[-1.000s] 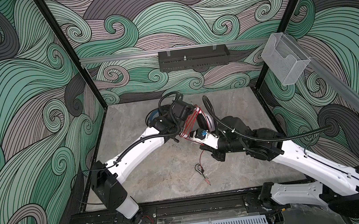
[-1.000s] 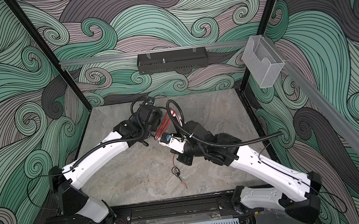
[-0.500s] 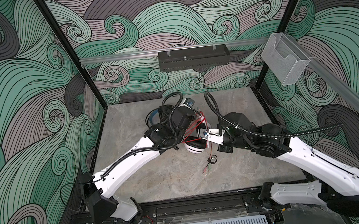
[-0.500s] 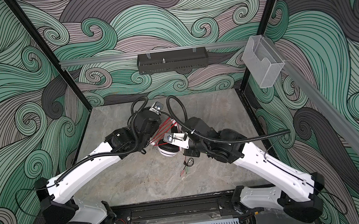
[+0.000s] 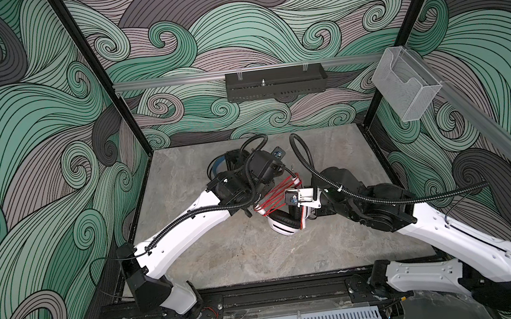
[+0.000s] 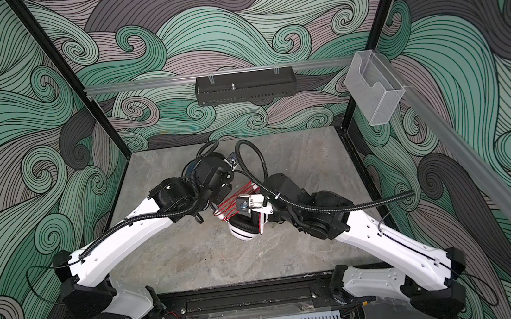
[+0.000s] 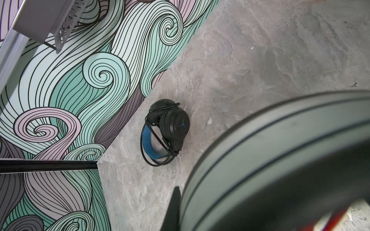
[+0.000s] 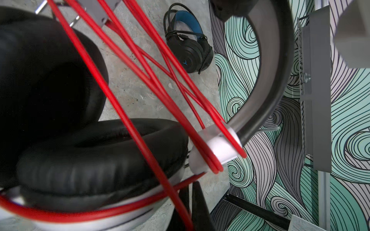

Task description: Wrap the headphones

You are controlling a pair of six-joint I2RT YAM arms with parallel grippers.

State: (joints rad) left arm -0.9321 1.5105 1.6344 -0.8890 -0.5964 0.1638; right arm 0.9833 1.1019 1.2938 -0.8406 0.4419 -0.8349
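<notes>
The white-and-black headphones (image 5: 284, 226) hang just above mid-table, their red cord (image 5: 277, 195) wound in several crossing strands between headband and ear cups. My left gripper (image 5: 251, 208) is shut on the headband (image 7: 270, 160), which fills the lower right of its wrist view; only one finger (image 7: 173, 208) shows there. My right gripper (image 8: 191, 192) is beside the black ear pads (image 8: 96, 152), its two fingers close together on the red cord (image 8: 176, 192). The black headphones with the blue inner headband (image 7: 170, 128) (image 8: 190, 46) lie wrapped near the back wall, mostly hidden behind my left arm in both top views (image 5: 217, 166) (image 6: 189, 168).
A black perforated tray (image 5: 275, 86) hangs on the rail along the back wall. A silver mesh holder (image 5: 406, 88) is mounted on the right rail. Black frame posts stand at the table's back corners, and patterned walls close in three sides.
The held headset has come toward the front. The loose cord end that dangled onto the table is no longer in sight. The right gripper has moved back up beside the ear cups.
</notes>
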